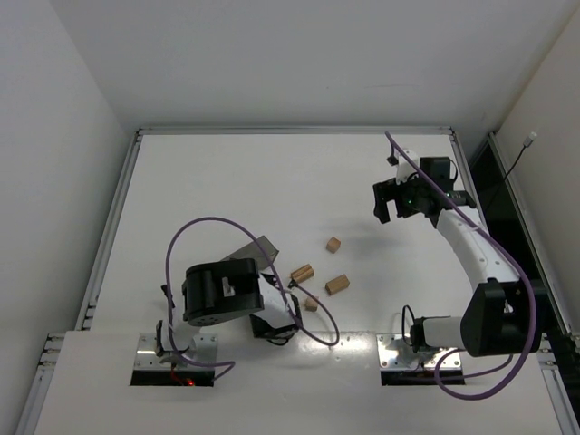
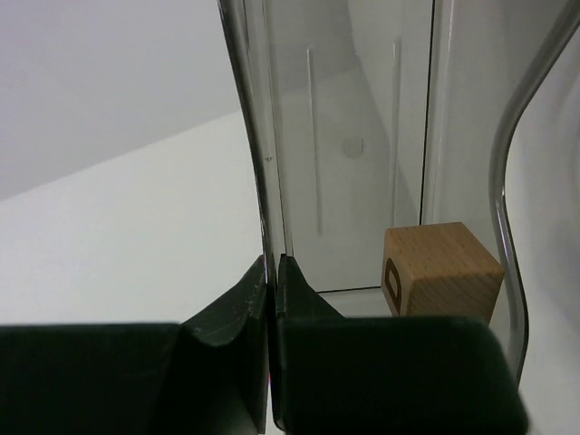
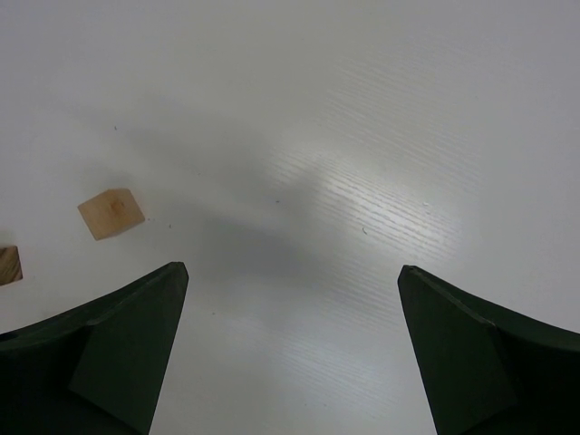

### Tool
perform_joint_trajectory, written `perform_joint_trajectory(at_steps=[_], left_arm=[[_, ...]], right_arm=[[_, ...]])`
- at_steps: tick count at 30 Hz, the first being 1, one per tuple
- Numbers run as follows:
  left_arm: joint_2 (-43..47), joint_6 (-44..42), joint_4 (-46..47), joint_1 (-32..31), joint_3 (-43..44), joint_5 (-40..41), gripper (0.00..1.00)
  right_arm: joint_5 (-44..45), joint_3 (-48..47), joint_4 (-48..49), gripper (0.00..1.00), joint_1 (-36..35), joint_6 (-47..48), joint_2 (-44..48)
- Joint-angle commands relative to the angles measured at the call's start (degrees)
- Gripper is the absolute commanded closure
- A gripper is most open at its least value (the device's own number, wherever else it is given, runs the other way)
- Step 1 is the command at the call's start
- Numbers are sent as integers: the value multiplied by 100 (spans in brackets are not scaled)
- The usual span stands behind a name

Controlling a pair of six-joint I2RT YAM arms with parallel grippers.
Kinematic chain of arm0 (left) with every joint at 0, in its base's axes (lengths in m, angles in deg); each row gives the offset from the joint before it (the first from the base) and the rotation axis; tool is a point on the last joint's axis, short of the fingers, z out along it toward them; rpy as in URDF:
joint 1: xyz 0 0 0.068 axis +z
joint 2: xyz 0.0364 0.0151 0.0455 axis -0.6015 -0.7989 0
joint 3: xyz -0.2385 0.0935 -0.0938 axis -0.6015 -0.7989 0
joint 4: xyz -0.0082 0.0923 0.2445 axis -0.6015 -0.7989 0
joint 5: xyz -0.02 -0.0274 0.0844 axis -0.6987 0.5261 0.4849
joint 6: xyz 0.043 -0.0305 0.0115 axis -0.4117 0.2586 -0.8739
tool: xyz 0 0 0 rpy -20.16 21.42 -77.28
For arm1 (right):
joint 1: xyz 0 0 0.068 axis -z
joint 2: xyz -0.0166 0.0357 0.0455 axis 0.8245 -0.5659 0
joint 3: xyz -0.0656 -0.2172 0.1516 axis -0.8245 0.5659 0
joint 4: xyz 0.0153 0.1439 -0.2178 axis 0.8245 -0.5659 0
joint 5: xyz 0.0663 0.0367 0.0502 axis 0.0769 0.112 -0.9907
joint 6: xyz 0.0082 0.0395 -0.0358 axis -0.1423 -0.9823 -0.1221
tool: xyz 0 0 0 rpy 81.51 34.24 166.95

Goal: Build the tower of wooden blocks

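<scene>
Four wood blocks [image 1: 337, 285] lie apart on the counter [image 1: 227, 181], near its centre. The bin [image 1: 256, 246] is just left of them, with one wall between the fingers of the left gripper [image 2: 272, 272]. A fifth block [image 2: 439, 267] sits inside the bin. The right gripper [image 3: 292, 269] hangs behind and right of the four.

L gripper [image 2: 271, 272] pinched shut; R gripper [image 3: 292, 269] wide open, arm extended.

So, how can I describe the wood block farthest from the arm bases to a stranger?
On the white table, find the loose group of four wood blocks right of the dark bin. The wanted block is the topmost in the overhead view; it looks small and lies apart from the other three.
</scene>
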Motion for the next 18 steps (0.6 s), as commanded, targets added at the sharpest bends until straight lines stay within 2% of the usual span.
perform_joint_trajectory(at_steps=[1,10,11,12,14,18], left_arm=[[470,-465,-156,-46,-279,1672,100],[1383,-729,-156,-47,-350,1672,100],[1437,-668,-156,-47,-419,1672,100],[1437,-589,-156,-238,-942,1672,100],[1656,-589,-156,-118,-834,1672,100],[1359,-554,-156,-117,-508,1672,100]], right_arm=[[-138,-181,106,1,-61,14,-54],[-190,-296,0,1,-175,14,-177],[-190,-296,0,1,-175,14,-177],[-190,-296,0,1,-175,14,-238],[-129,-348,-60,1,-228,66,-291],[-76,-375,27,1,-228,66,-397]])
